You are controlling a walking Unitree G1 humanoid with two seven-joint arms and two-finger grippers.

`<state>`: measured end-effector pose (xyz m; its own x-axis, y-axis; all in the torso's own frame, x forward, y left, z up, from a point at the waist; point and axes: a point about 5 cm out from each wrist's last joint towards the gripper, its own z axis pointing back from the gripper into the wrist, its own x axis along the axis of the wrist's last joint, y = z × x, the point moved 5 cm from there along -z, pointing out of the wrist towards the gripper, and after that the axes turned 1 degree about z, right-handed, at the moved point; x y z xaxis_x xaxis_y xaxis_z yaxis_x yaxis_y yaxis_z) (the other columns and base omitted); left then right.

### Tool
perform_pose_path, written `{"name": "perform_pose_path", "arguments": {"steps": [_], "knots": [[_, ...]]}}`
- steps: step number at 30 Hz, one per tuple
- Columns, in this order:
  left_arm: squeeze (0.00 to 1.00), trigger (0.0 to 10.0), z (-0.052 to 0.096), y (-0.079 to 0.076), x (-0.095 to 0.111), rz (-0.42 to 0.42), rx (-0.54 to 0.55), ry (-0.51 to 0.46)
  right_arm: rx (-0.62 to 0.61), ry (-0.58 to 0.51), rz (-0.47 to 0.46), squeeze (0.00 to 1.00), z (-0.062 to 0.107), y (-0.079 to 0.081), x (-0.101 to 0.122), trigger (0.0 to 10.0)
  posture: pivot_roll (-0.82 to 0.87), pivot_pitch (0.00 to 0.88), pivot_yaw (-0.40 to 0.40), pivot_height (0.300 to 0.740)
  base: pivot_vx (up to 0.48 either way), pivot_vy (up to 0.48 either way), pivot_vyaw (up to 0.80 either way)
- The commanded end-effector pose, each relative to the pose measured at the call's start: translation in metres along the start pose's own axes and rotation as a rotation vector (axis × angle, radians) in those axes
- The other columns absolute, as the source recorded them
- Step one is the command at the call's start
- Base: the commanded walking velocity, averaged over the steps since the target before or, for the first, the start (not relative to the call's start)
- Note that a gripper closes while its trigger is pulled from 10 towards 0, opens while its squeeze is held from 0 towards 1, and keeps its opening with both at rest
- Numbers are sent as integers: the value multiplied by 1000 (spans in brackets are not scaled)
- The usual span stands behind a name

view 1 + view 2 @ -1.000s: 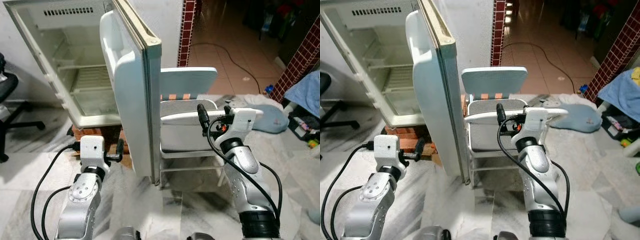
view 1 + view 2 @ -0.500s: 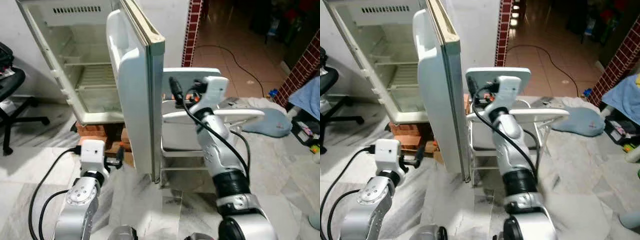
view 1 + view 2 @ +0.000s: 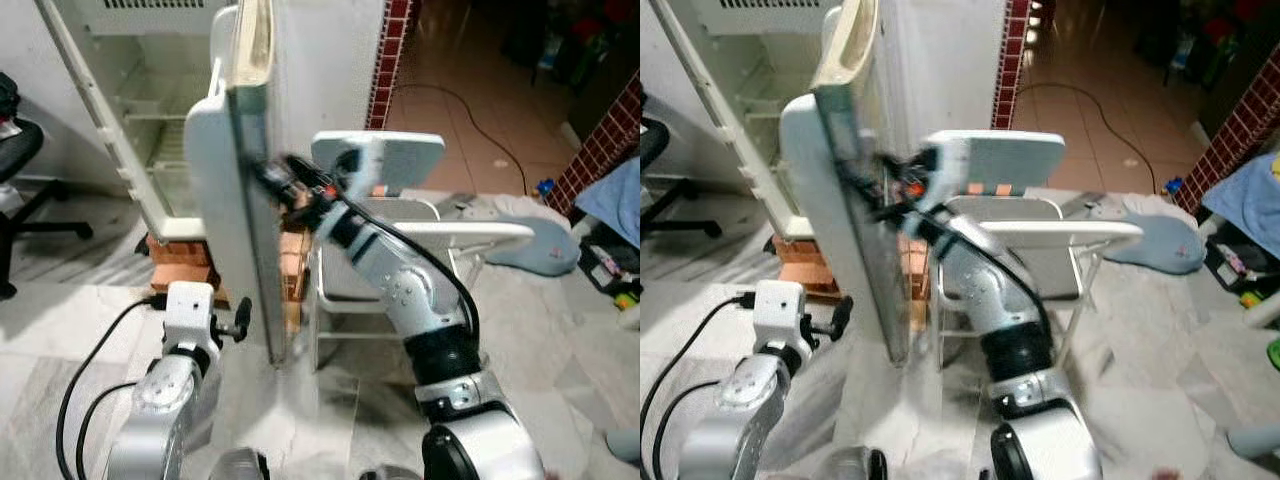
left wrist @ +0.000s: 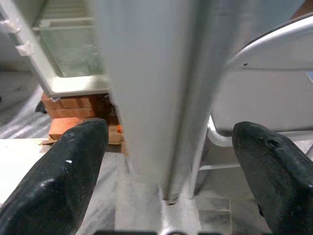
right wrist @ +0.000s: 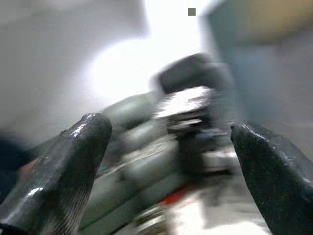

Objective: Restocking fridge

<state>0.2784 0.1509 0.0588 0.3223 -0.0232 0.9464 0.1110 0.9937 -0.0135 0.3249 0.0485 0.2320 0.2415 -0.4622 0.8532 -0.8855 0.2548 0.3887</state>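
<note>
1. I see a white fridge [image 3: 120, 110] whose door [image 3: 225, 200] has a cream-yellow upper edge.
2. Orange-red bricks [image 3: 180, 270] sit under it.
3. The chair [image 3: 400, 165] is pale grey-white.
4. The floor [image 3: 560, 340] is grey-veined marble.
5. A dark red tiled pillar [image 3: 395, 40] has white grout.
6. My arms are silver, with black fingers [image 4: 58, 171].

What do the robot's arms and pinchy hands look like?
Both arms are shiny silver tubes with round joints and black rings. A white box sits at each wrist, with black cables looping along. The left gripper and right gripper each have two long, rounded black fingers.
</note>
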Motion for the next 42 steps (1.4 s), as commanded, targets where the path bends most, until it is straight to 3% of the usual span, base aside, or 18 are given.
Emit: {"name": "perform_pose_path", "arguments": {"steps": [1, 5, 6, 7, 10, 11, 12, 15, 16, 17, 19, 21, 25, 28, 33, 37, 39, 42], "knots": [[0, 10000, 1, 2, 2, -26, -4, -2, 79, -22, -121, 0, -12, 27, -24, 10000, 170, 40, -17, 740, 0, 0, 0], [0, 10000, -2, 2, 4, -37, -9, -8, -157, 48, 32, 0, 13, -18, -40, 10000, 154, 38, -8, 740, 0, 0, 0], [0, 10000, -3, 2, 5, -45, -16, -12, -267, 63, 117, 0, 28, -37, -41, 10000, 141, 36, -2, 740, 0, 0, 0], [0, 10000, -4, 1, 6, -52, -16, -16, -354, 60, 141, 0, 43, -50, -37, 10000, 136, 35, 1, 740, 0, 0, 0], [0, 10000, -6, 2, 7, -56, -15, -21, -482, 40, 167, 0, 69, -66, -30, 10000, 126, 34, 5, 740, 0, 0, 0], [0, 10000, -7, 3, 8, -58, -10, -30, -547, 28, 177, 0, 84, -74, -28, 10000, 121, 33, 6, 740, 0, 0, 0], [0, 10000, -9, 6, 11, -57, 0, -39, -648, 22, 202, 0, 111, -85, -25, 10000, 116, 33, 8, 740, 0, 0, 0], [0, 10000, -12, 12, 18, -66, 27, -65, -749, 23, 264, 0, 140, -93, -24, 10000, 107, 33, 11, 740, 0, 0, 0], [0, 10000, -12, 12, 18, -66, 27, -65, -749, 23, 264, 0, 140, -93, -24, 10000, 107, 33, 11, 740, 0, 0, 0], [0, 10000, -13, 18, 22, -64, 48, -84, -811, 27, 304, 0, 160, -94, -23, 10000, 102, 34, 14, 740, 0, 0, 0], [0, 10000, -13, 20, 23, -64, 53, -87, -829, 27, 311, 0, 165, -94, -23, 10000, 96, 34, 15, 740, 0, 0, 0], [0, 10000, -13, 26, 26, -55, 72, -101, -909, 31, 358, 0, 188, -91, -22, 10000, 89, 33, 20, 740, 0, 0, 0], [0, 10000, -13, 21, 25, -53, 44, -109, -953, 48, 387, 0, 199, -86, -27, 10000, 78, 33, 29, 740, 0, 360, 0], [0, 10000, -11, 14, 27, -98, -7, -135, -964, 52, 388, 0, 199, -85, -31, 10000, 64, 37, 38, 740, 0, 480, 0], [0, 10000, -13, 20, 17, -96, -6, -124, -990, 89, 365, 0, 203, -86, -48, 10000, 63, 44, 22, 740, 0, 480, -108], [0, 10000, -16, 16, 18, -111, -35, -139, -998, 89, 375, 0, 202, -88, -49, 10000, 56, 18, 15, 740, 0, 480, -734], [0, 10000, -30, 8, 38, -125, -53, -193, -1012, 69, 397, 0, 197, -97, -41, 10000, 47, 0, 29, 740, 0, 480, -800], [0, 10000, -37, -3, 52, -111, -96, -223, -997, 51, 410, 0, 191, -100, -33, 10000, 57, 0, 25, 740, 0, 480, -800]]}}
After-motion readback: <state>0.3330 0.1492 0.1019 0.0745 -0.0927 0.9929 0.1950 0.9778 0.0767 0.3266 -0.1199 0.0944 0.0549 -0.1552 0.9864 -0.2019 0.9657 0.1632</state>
